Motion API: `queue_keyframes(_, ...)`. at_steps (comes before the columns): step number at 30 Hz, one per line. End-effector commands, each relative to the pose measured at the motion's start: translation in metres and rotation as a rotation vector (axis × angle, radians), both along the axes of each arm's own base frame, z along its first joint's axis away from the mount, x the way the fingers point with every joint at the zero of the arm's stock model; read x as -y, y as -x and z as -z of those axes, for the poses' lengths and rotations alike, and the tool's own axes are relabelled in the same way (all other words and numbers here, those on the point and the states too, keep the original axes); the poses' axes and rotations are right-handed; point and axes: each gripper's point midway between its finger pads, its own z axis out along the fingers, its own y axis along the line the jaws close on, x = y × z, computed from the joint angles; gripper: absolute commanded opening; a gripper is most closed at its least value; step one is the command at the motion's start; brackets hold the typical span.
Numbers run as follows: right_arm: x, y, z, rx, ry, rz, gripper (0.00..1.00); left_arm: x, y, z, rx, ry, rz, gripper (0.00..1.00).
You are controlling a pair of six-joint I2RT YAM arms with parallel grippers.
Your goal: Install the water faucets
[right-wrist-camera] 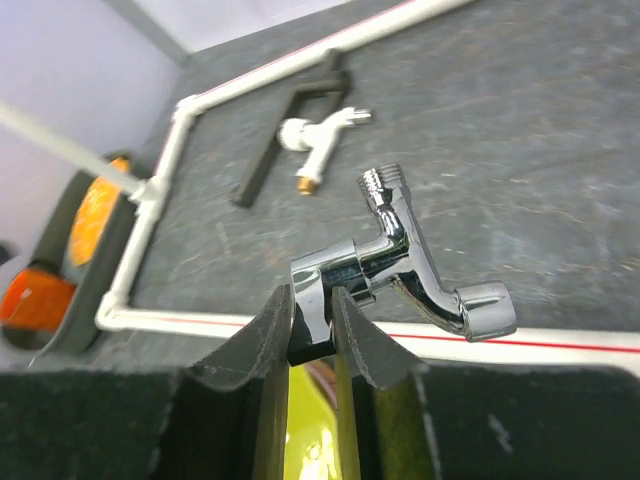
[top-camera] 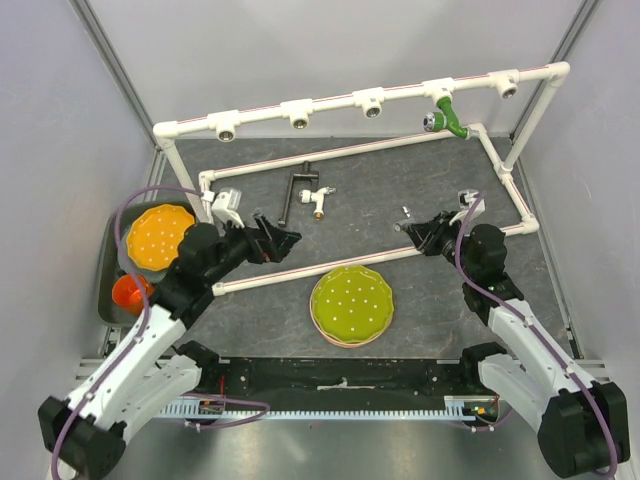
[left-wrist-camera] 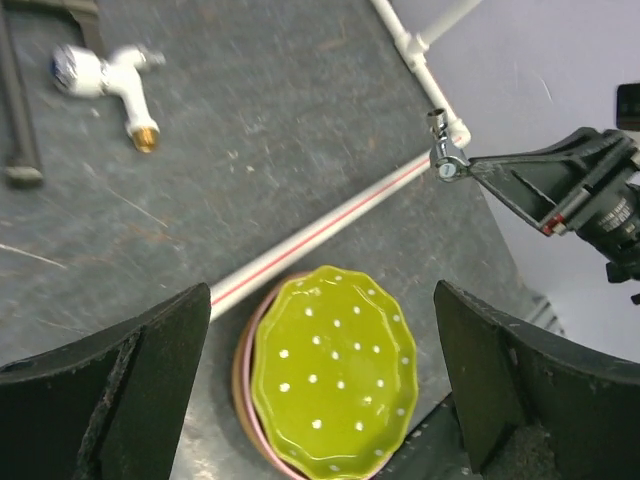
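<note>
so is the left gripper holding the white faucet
No, the left gripper is open and empty; the white faucet lies on the mat.

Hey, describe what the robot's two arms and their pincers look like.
The left arm and right arm have white lower links, black joints and black bases. A purple cable loops along each. The left pincer and right pincer are black, with broad wedge-shaped fingers.
</note>
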Motion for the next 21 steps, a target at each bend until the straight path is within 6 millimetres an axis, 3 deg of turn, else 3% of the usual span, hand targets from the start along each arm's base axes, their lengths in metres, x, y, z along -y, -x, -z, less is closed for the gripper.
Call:
queue_keyframes(1,-0.034,0.027,-0.048,0.22,-0.034,-0.223,0.0,0.039,-0.002,-0.035,-0.062,0.208,0.126,1.0)
queue_keyframes(2,-0.041,0.035,-0.054,0.25,-0.032,-0.273,0.0,0.045,-0.007,-0.027,-0.092,0.201,0.131,1.0)
queue_keyframes(9,-0.073,0.074,-0.074,0.381,-0.053,-0.509,0.0,0.086,-0.019,-0.025,-0.117,0.201,0.167,1.0)
queue_keyframes(15,-0.094,0.089,-0.08,0.418,-0.047,-0.607,0.0,0.106,-0.024,-0.036,-0.073,0.244,0.16,1.0)
queue_keyframes(21,-0.113,0.102,-0.079,0.439,-0.032,-0.672,0.0,0.13,-0.027,-0.025,-0.109,0.251,0.19,1.0)
